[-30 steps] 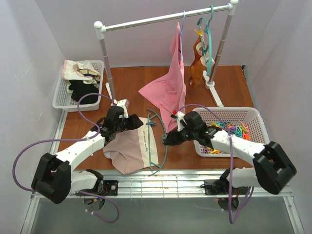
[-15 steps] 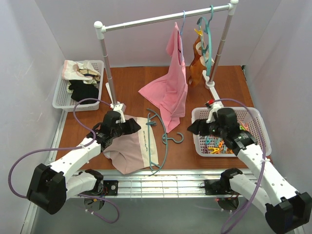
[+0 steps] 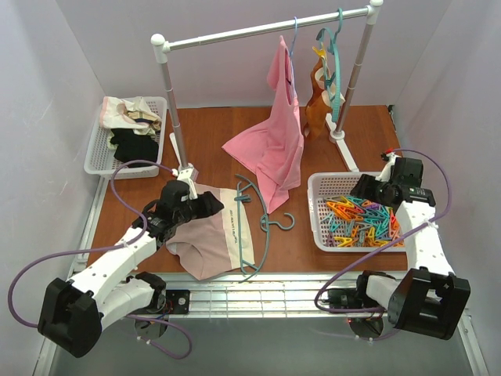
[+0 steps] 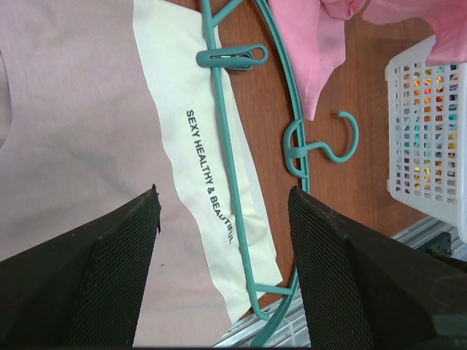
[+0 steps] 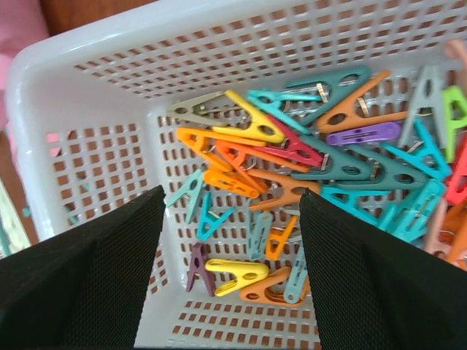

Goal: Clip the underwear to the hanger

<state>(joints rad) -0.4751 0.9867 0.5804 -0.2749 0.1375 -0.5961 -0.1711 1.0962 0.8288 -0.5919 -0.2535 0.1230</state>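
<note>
Left jaws released, spread wide, nothing between them, hanging over underwear (image 4: 73,109). Underwear lies flat on bench (image 3: 219,129) near front edge, cream strip facing right. Hanger (image 4: 294,138) lies across that strip, hook on bare wood toward basket (image 5: 87,65). Teal clip (image 4: 232,56) sits at far end of hanger bar, over strip. Right jaws also released, empty, above basket, coloured pegs (image 5: 292,146) heaped below.

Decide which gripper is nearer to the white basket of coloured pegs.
Right. The right gripper hangs over the peg basket, jaws open; the left gripper is above the underwear, well off to its left.
</note>
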